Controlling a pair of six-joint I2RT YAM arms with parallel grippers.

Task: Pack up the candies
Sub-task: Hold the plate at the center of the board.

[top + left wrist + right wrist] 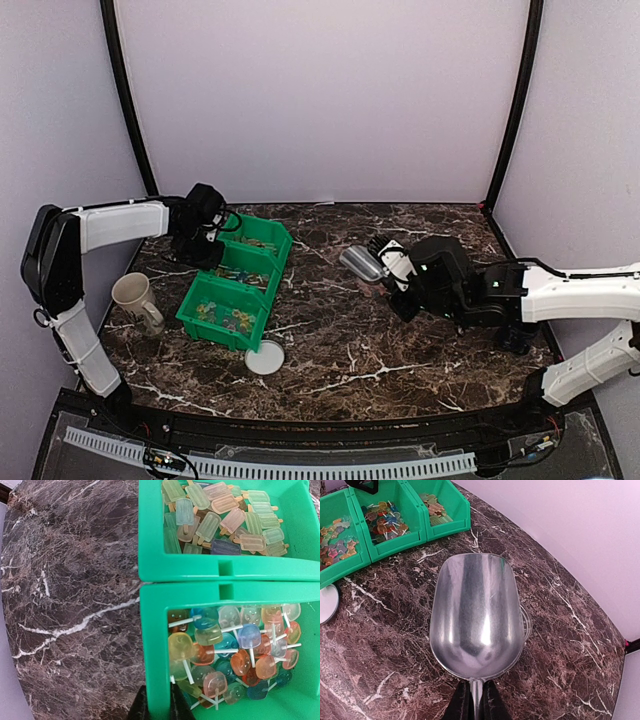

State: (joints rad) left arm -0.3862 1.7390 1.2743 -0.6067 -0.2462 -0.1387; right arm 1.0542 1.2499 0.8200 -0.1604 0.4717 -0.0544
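As jaws of the left gripper (158,707) pinch one three-compartment bin (150,630) of candies (235,650), the right gripper (476,705) clamps one scoop (477,615); one mug (135,298) stands at the bin's nine o'clock, one disc (265,357) at five.

You're looking at white shells over black joints on your left arm (120,225) and right arm (580,295). There's a thin black cable (545,264) along the right (another loops at the left wrist). Left hand (159,702) and right hand (474,695) are black.
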